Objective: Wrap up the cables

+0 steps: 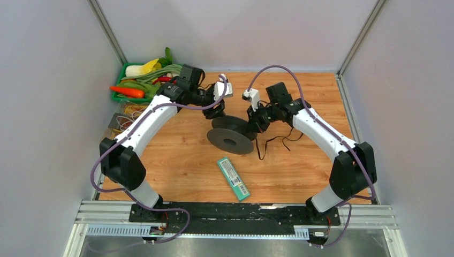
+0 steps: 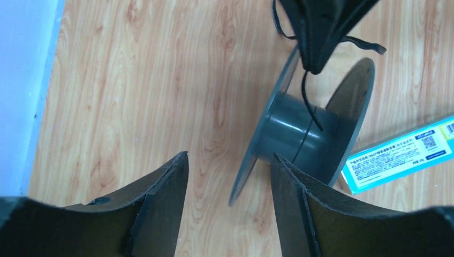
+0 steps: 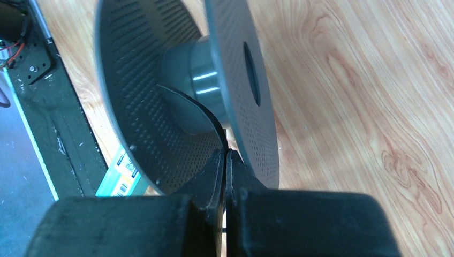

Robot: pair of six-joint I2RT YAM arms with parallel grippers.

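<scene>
Your L gripper (image 2: pixel 230 160) hung wide open beside the spool (image 2: pixel 289 134), gripping nothing. R gripper (image 3: pixel 226 152) was clenched on the cable (image 2: pixel 310 104) between the flanges; slack lay right, bare table (image 1: pixel 182 160) left.

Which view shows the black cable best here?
Top external: the cable trails loose over the table, right of the spool. Left wrist shows only a short strand reaching the spool's core; right wrist shows only the stretch from the fingers to the core.
</scene>
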